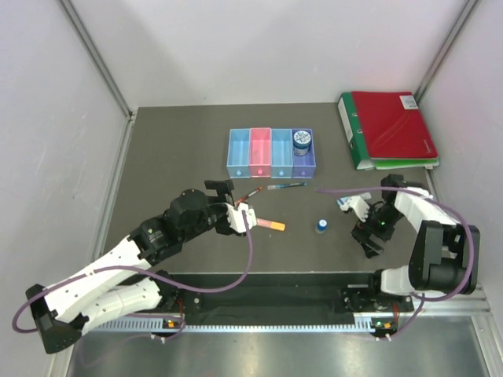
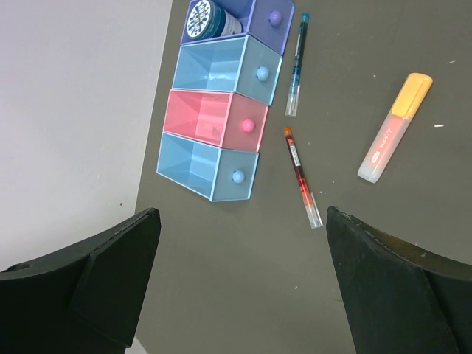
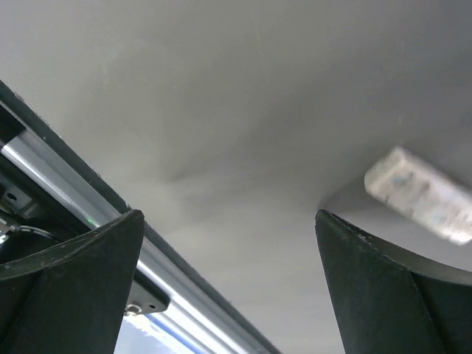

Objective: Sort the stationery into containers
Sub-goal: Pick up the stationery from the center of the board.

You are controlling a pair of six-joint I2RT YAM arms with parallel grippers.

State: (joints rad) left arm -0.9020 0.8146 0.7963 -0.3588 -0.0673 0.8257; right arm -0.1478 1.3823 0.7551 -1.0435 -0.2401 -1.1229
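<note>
Four joined containers stand mid-table: light blue, pink, light blue, purple. A round blue jar sits in the purple one. In front of them lie a red pen, a teal pen and a pink-orange bar. A tiny blue-capped bottle stands further right, and a light blue bar lies beside the right arm. My left gripper hangs open above bare table near the red pen. My right gripper is open and empty, with a blurred pale bar by one finger.
Red and green binders lie stacked at the back right corner. White walls close in the table on three sides. The metal rail of the table's near edge runs under the right gripper.
</note>
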